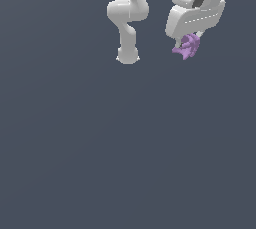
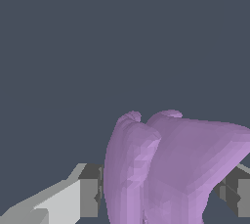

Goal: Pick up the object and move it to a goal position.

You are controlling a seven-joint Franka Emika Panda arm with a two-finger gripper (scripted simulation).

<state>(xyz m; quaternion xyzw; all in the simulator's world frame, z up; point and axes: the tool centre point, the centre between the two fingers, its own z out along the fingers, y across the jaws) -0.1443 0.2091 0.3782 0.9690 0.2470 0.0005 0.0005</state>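
1. At the upper part of the exterior view, toward its right: the claw (image 1: 189, 40), white, at the end of the arm's wrist housing, pointing down. Its fingertips are mostly hidden behind the load.
2. Directly beneath the white housing: the object (image 1: 187, 46), a small light-purple lump with several spiky lobes, much smaller than the claw assembly. It is gripped by the claw and hangs clear of the surface below.
3. In the wrist view: the object (image 2: 171, 169) fills the lower middle of the picture as two rounded purple lobes rising side by side, with faceted shading.
4. On either side of the object in the wrist view: the claw's fingers (image 2: 89, 196), light grey with darker pads, one on each flank. The pads sit close against the purple lobes, so the claw is closed on the object.
5. At the upper middle of the exterior view: the arm (image 1: 128, 18), white, jointed, its base resting on the surface, well apart from the claw.
6. Throughout both views: a flat, uniform dark grey-blue surface (image 1: 125, 163), without markings.
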